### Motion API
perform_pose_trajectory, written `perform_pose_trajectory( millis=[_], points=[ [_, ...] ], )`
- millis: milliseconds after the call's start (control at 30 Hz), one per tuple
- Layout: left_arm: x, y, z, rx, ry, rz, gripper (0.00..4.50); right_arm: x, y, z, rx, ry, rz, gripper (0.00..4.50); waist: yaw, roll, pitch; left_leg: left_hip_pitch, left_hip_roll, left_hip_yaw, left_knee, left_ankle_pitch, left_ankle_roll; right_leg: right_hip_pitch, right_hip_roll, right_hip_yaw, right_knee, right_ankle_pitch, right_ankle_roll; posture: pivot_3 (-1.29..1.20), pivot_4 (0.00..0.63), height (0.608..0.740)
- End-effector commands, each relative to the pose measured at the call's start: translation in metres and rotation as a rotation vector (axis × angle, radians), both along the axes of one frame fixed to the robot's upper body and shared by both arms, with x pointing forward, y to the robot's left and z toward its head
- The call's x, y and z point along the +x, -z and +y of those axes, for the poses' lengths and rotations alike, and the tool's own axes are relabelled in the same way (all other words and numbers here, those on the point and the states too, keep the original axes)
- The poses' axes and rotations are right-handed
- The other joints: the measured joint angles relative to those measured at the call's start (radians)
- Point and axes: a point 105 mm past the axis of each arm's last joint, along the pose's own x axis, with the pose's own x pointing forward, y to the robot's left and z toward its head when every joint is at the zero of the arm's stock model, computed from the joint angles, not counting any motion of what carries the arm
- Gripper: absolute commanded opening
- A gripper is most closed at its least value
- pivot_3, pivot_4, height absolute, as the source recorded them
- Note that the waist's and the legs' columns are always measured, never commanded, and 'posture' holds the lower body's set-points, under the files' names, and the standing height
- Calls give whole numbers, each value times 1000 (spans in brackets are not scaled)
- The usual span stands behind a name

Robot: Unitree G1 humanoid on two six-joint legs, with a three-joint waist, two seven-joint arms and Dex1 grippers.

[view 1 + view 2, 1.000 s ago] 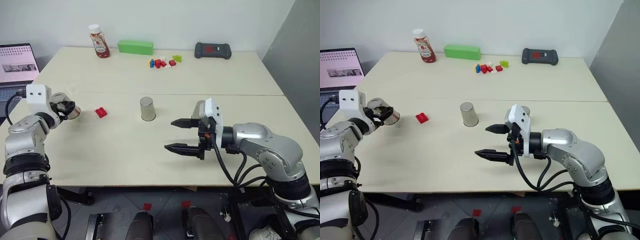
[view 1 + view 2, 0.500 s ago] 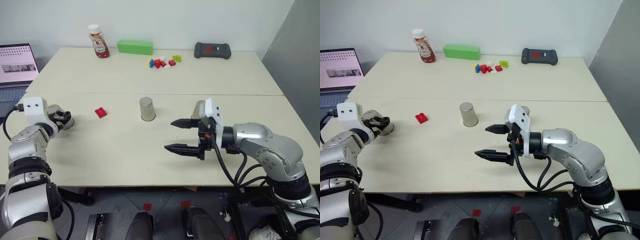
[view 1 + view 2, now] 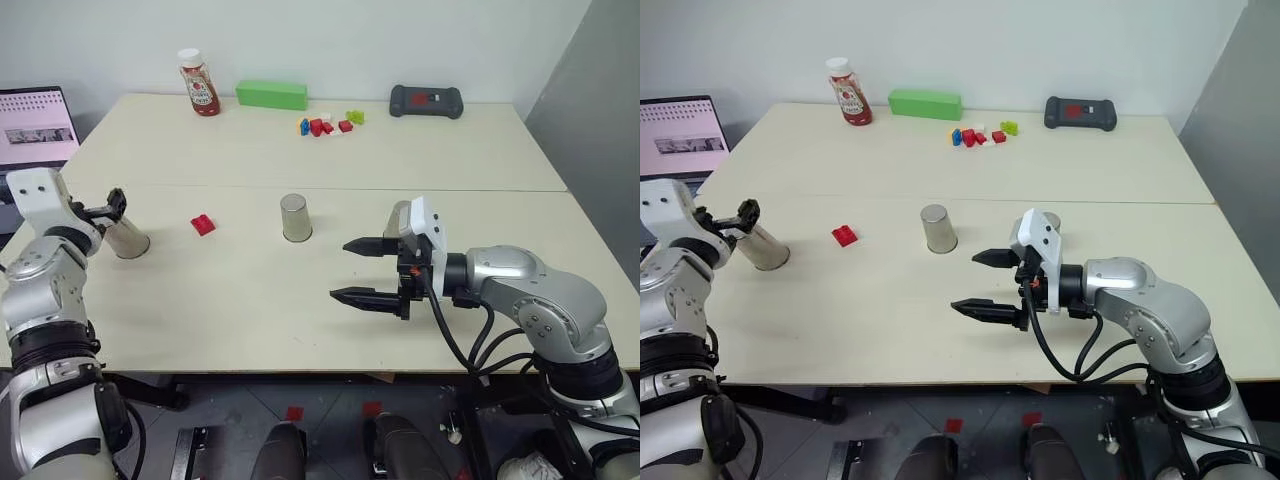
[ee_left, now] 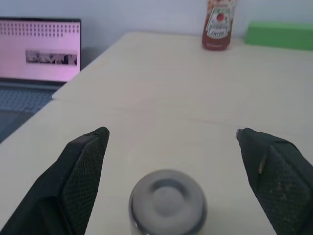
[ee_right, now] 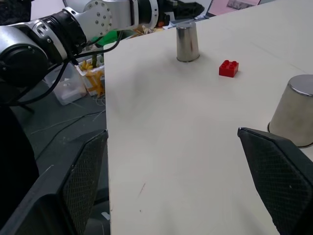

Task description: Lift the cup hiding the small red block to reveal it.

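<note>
1. The cup (image 3: 127,240) stood upside down on the table (image 3: 250,300) near its left edge, a little left of the small red block (image 3: 203,224), which lay bare on the tabletop and apart from it.
2. The left gripper (image 3: 108,203) hovered just above and behind that cup with its fingers spread wide — released, holding nothing. In the left wrist view the cup's flat base (image 4: 167,205) sat low between the two black fingers (image 4: 83,171), touching neither.
3. A second metal cup (image 3: 294,217) stood upside down near the middle of the table, right of the red block and well apart from it.
4. The right gripper (image 3: 362,270) hung over the table's front half, pointing toward the robot's left, its two fingers apart and empty. A third cup (image 3: 397,219) stood just behind that wrist, partly hidden by it.
5. Along the far edge were a ketchup bottle (image 3: 198,82), a long green block (image 3: 271,94), a cluster of coloured bricks (image 3: 328,123) and a dark handheld device (image 3: 426,101) — all well away from both grippers.
6. A laptop (image 3: 35,128) stood off the table's left side, its screen lit.
</note>
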Motion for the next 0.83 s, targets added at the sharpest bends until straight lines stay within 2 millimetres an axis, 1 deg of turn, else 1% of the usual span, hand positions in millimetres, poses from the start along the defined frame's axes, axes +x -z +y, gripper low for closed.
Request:
perform_pose_trajectory(
  millis=[33, 133, 233, 300, 367, 533, 667, 833],
  points=[
    [-12, -40, -20, 140, 122, -57, 4414, 4, -17, -5, 55, 43, -89, 4500, -1, 0, 0, 0, 0, 0, 0, 0, 0, 0, 0, 0, 0, 0, 0, 0, 150, 740],
    [-23, -41, -30, 211, 208, 20, 4414, 6, -18, -8, 62, 62, -109, 4500, -3, 0, 0, 0, 0, 0, 0, 0, 0, 0, 0, 0, 0, 0, 0, 0, 150, 740],
    [-41, -36, -43, 285, 311, 127, 4414, 8, -20, -13, 64, 80, -142, 4500, -9, 0, 0, 1, 1, 1, -1, 0, 0, 0, 0, 1, -1, 0, 0, 0, 150, 740],
    [-58, -32, -56, 312, 425, 189, 4414, 8, -20, -17, 57, 84, -170, 4500, -10, 0, 0, 1, 0, 1, -1, 0, 0, 0, 0, 1, 0, -1, 2, 0, 150, 740],
    [-74, -24, -65, 329, 517, 253, 4414, 6, -18, -21, 47, 70, -167, 4500, -10, 1, 1, 1, 1, 2, -2, 0, 0, 0, 1, 1, -1, -2, 2, 0, 150, 740],
    [-100, 0, -64, 336, 607, 404, 4414, 6, -13, -34, -5, 41, -116, 4500, -10, 1, 1, 3, 1, 3, -1, 0, 0, 0, 1, 2, 0, -3, 4, 0, 150, 740],
    [-113, 13, -61, 306, 633, 450, 4414, 8, -12, -45, -34, 54, -98, 4500, -9, 2, 1, 4, 1, 3, -1, 0, 0, 1, 1, 2, 0, -3, 4, 0, 150, 740],
    [-116, 14, -59, 282, 627, 437, 4414, 8, -9, -55, -54, 93, -83, 4500, -3, 1, 1, 4, 1, 4, -1, 0, 0, 1, 1, 2, -1, -3, 4, 0, 150, 740]
  ],
)
